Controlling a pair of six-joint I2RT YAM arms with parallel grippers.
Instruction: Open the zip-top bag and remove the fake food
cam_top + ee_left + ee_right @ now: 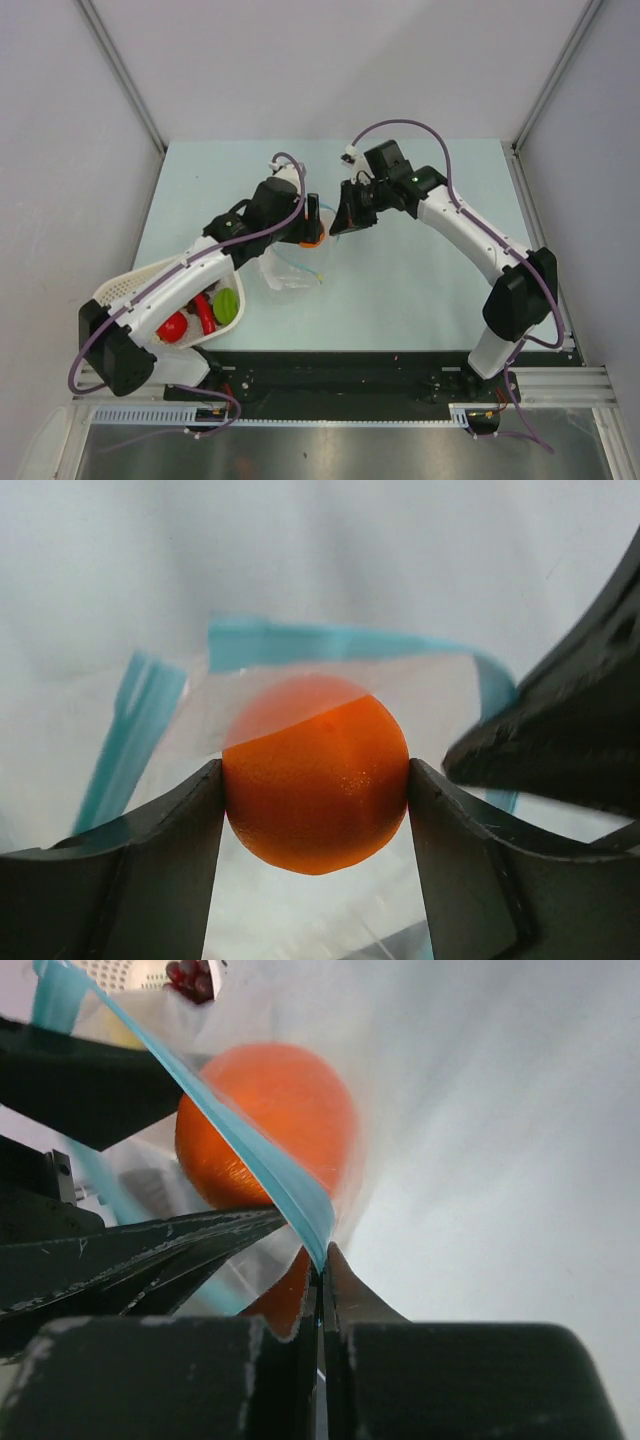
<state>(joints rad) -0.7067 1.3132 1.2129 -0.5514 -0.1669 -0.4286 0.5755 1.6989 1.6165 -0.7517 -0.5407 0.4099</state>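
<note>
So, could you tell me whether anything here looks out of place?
Nothing stands out: the left pincer grips the orange ball at the mouth of the zip-top bag, the right pincer pinches its zip strip, nothing spilled or torn.

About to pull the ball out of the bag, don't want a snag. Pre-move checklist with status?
1. Left gripper squeezing ball on both sides: ok.
2. Right gripper shut on bag at zip strip: ok.
3. Ball free of bag: not ok, plastic covers its top.
4. Gap between the grippers: cannot tell, they look close.
5. Room in basket: cannot tell, left arm hides most of it.
</note>
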